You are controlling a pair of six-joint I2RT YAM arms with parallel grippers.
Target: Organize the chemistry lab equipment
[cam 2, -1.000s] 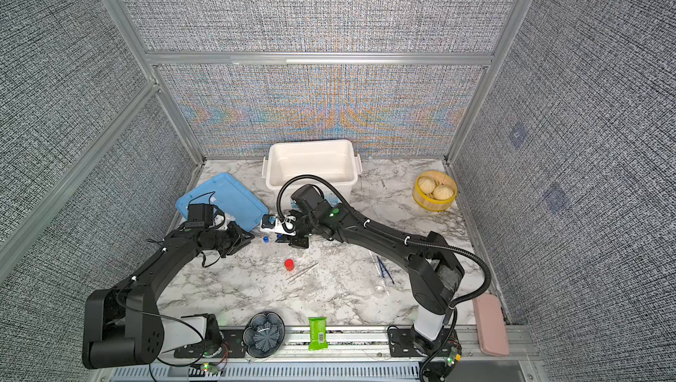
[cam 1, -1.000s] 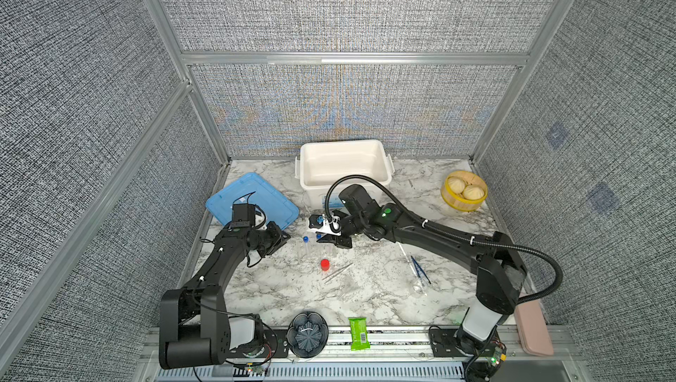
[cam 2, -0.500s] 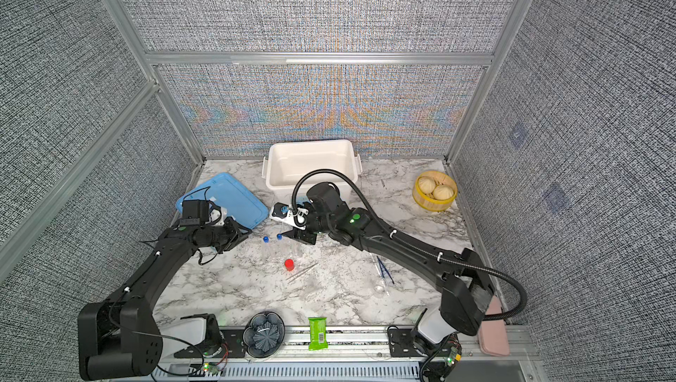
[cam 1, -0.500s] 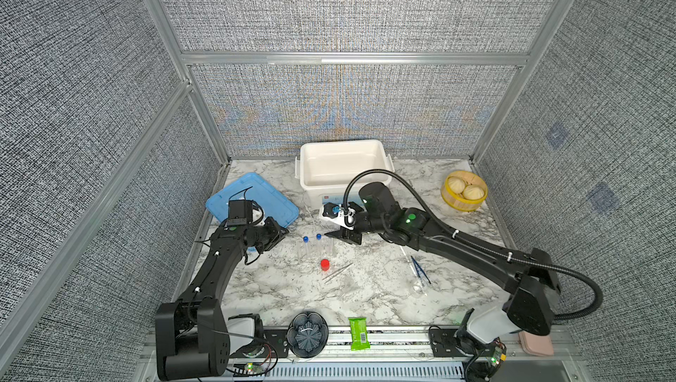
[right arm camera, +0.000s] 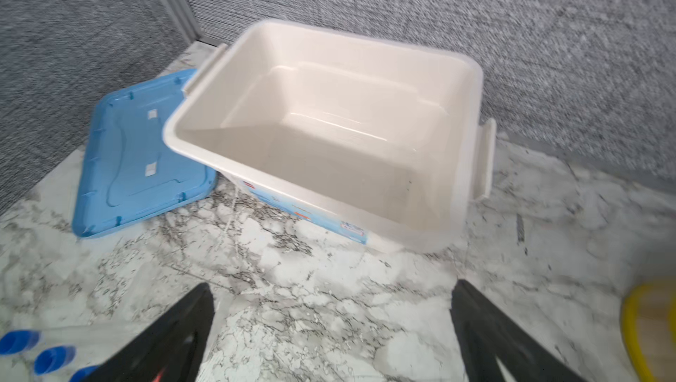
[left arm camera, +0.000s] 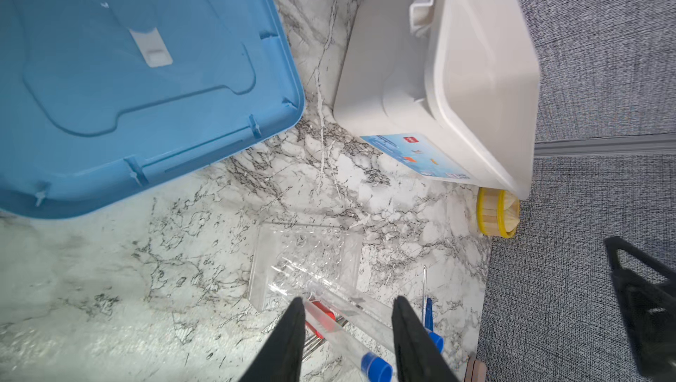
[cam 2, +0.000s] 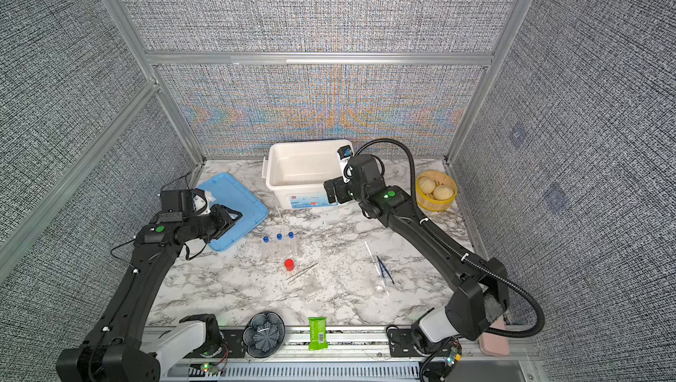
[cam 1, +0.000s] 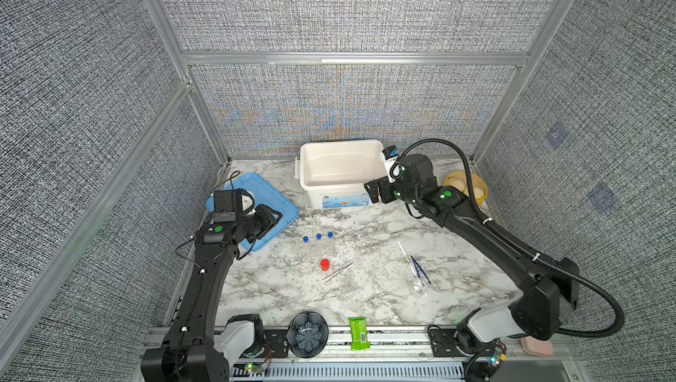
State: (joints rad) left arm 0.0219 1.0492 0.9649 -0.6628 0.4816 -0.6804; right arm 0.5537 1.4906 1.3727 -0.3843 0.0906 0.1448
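Observation:
Three clear blue-capped tubes [cam 1: 318, 243] [cam 2: 279, 243] stand in a clear rack [left arm camera: 303, 263] at the table's middle. Just in front are the red-capped vial [cam 1: 324, 264] [cam 2: 289, 264] and the silver tweezers [cam 1: 338, 272]. To the right lie the thin dropper [cam 1: 404, 252], the dark blue tweezers [cam 1: 419, 268] and a small clear glass piece [cam 1: 419, 287]. My left gripper [cam 1: 272, 215] [left arm camera: 349, 310] hangs open over the blue lid's near corner, left of the tubes and holding nothing. My right gripper [cam 1: 375, 193] [right arm camera: 331, 285] stands wide open and empty at the white bin's front right corner.
A white bin [cam 1: 340, 144] [right arm camera: 292, 186] sits at the back with nothing in it. Its blue lid [cam 1: 256, 193] [left arm camera: 128, 87] lies to its left. A yellow bowl [cam 1: 472, 186] of round buns stands at the back right. A dark fluted bowl [cam 1: 307, 334] and a green packet [cam 1: 358, 332] rest on the front rail.
My right gripper has opened wide and swung from beside the tubes back and right to the bin's corner. My left gripper has opened partway and drawn back over the blue lid.

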